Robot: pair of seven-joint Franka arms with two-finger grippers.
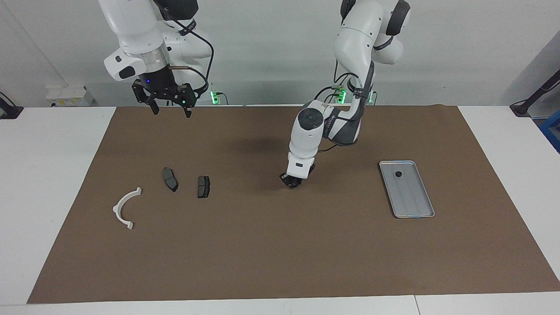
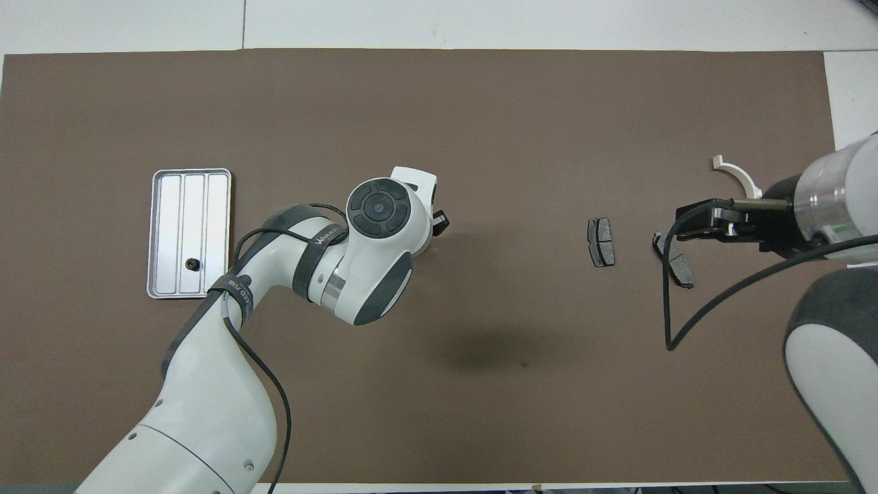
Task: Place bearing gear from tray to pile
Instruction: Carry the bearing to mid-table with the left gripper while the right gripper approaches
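The silver tray (image 1: 413,201) lies toward the left arm's end of the brown mat. A small dark bearing gear (image 1: 398,174) sits in it, at the end nearer the robots; it also shows in the overhead view (image 2: 193,263), in the tray (image 2: 171,226). The pile lies toward the right arm's end: a white semicircular bracket (image 1: 124,208) and two dark brake pads (image 1: 170,179) (image 1: 203,187). My left gripper (image 1: 292,181) hangs low over the middle of the mat, between tray and pile. My right gripper (image 1: 171,110) is open, raised high above the pile.
The brown mat (image 1: 280,253) covers most of the white table. In the overhead view the raised right gripper (image 2: 689,221) and its cable overlap one brake pad (image 2: 680,264) and part of the bracket (image 2: 737,173).
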